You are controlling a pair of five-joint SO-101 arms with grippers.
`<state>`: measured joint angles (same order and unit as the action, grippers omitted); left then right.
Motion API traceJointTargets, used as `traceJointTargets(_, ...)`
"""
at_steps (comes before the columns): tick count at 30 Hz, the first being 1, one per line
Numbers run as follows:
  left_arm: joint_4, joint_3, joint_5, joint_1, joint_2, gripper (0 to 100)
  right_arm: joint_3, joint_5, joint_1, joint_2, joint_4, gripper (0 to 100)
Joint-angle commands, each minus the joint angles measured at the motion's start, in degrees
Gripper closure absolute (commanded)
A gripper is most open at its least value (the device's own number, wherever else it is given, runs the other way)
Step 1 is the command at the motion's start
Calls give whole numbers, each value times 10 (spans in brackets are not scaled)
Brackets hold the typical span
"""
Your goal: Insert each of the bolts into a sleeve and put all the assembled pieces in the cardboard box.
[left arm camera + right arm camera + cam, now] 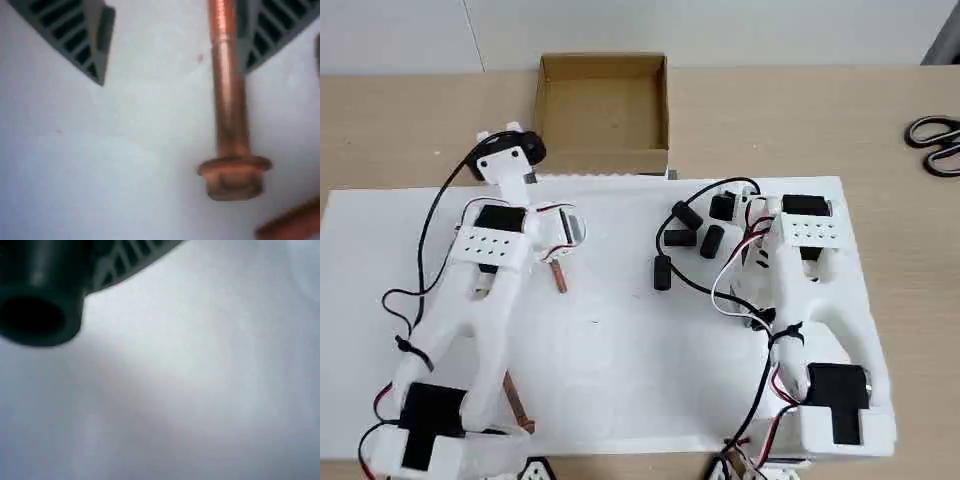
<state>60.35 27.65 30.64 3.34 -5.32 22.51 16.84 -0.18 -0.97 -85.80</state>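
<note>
Copper bolt [230, 100] inside wide left end effector [172, 75]; right end effector [107, 270], sleeve [37, 310] alongside, state unclear.

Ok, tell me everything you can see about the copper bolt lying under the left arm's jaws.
The copper bolt looks like metal: a smooth round shaft ending in a flanged hex head. No sleeve is on it. It appears to lie on the white foam board, its shaft running between the left arm's jaws, which stand open, close beside one of them; whether they touch I cannot tell. The head sticks out beyond the tips.
</note>
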Motion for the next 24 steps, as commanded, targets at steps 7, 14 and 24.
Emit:
traceJointTargets(7, -14, 19, 1, -27, -3, 830, -6, -4, 7, -31, -7, 991)
traceJointTargets(14, -50, 35, 2, -25, -3, 830, -6, -4, 7, -31, -4, 991)
traceJointTargets(24, -108, 63, 2, -26, -3, 830, -6, -3, 5, -31, -5, 991)
